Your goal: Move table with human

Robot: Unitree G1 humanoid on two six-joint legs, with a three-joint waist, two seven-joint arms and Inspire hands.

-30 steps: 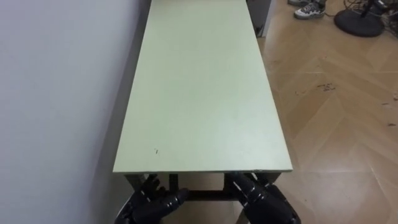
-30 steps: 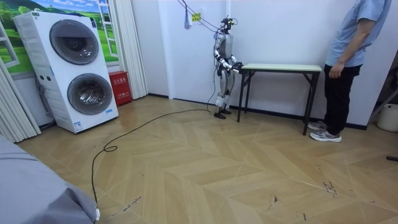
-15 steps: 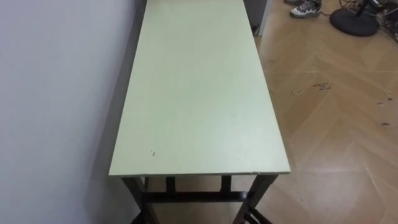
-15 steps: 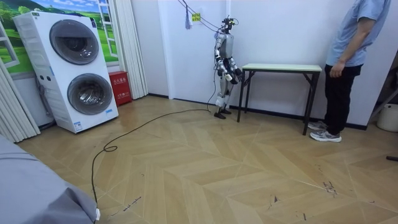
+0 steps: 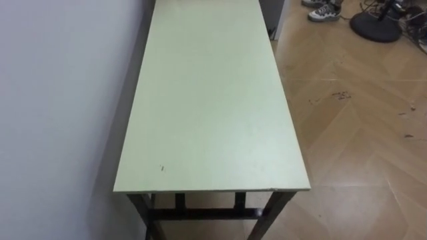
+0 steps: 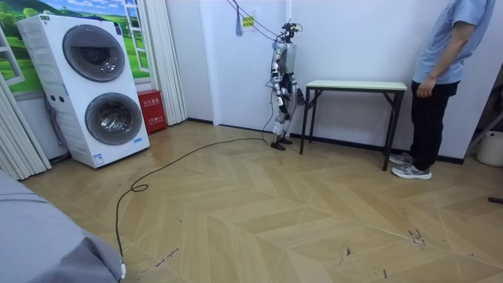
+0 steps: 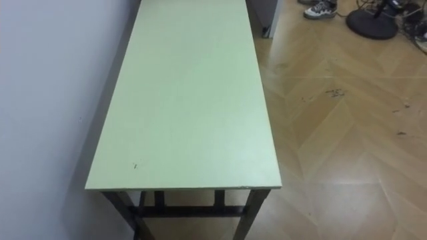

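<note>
Standing at the table's [image 5: 213, 100] 6 o'clock end, the robot is hanging its hands [image 6: 299, 96] low, grip unreadable. Person [image 6: 440, 71] is waiting at 12 o'clock, not holding it. This is fitting either pre-lift or post-set-down.

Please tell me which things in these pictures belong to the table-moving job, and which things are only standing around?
Belong to the job:
- table, pale green top, dark legs, beside the wall
- person standing at its far end
- robot's hand, hanging beside the near end

Only standing around:
- stacked washing machines
- red box beside them
- round black base on the floor
</note>
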